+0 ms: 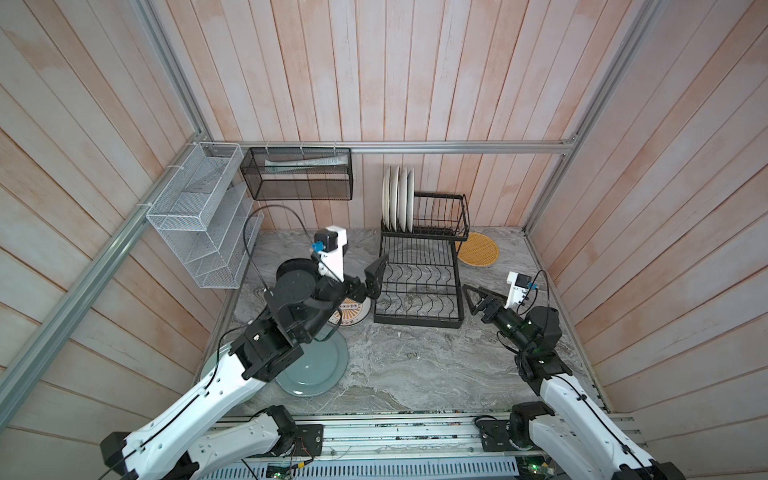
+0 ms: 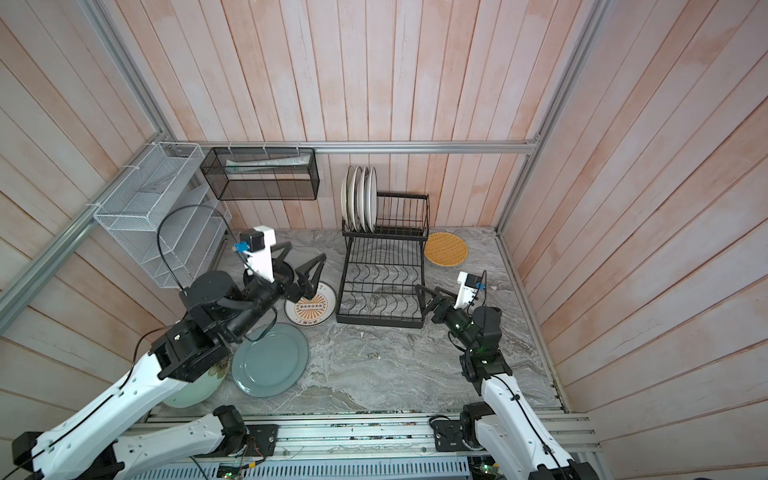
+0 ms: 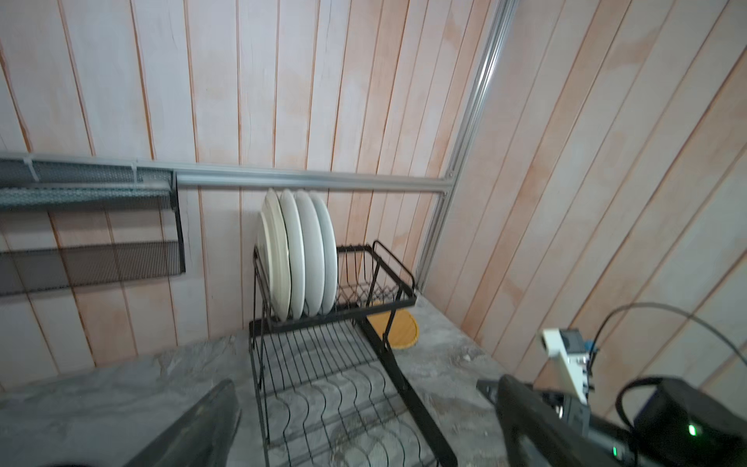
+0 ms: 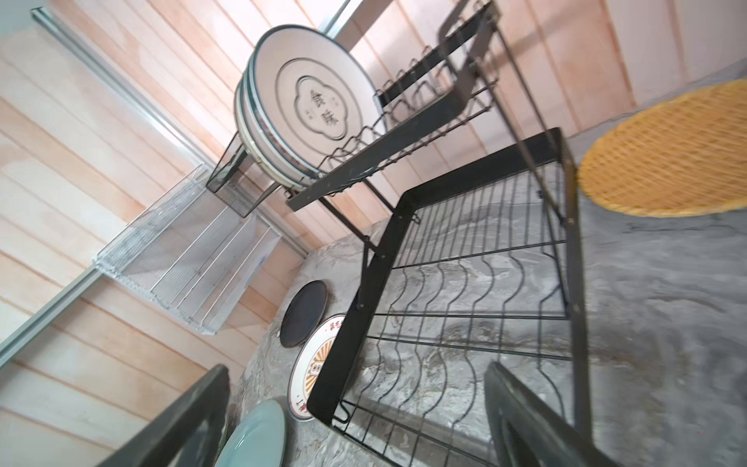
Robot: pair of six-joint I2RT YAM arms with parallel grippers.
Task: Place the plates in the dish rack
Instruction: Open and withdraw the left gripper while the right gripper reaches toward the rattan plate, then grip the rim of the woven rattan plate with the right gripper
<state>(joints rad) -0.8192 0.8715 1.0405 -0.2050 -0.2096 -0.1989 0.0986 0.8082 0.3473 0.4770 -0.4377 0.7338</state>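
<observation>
My left end effector (image 2: pixel 301 259) spread, empty — my right end effector (image 1: pixel 471 298) likewise | four white plates (image 1: pixel 398 199) upright in the top tier of the dish rack (image 1: pixel 415 322); sunburst plate (image 2: pixel 309 308) flat on the desk (image 1: pixel 415 365) beside it | likely stiff, slick, breakable — I'd pinch its rim

Dish rack (image 1: pixel 415 323) black wire; racked plates (image 1: pixel 398 199) white; woven plate (image 1: pixel 478 249) yellow; flat plate (image 2: pixel 270 359) grey-blue; surface (image 1: pixel 415 361) grey marbled.

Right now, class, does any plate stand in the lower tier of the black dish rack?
No: the lower tier is bare, while the white plates stand upright in the upper basket.
</observation>
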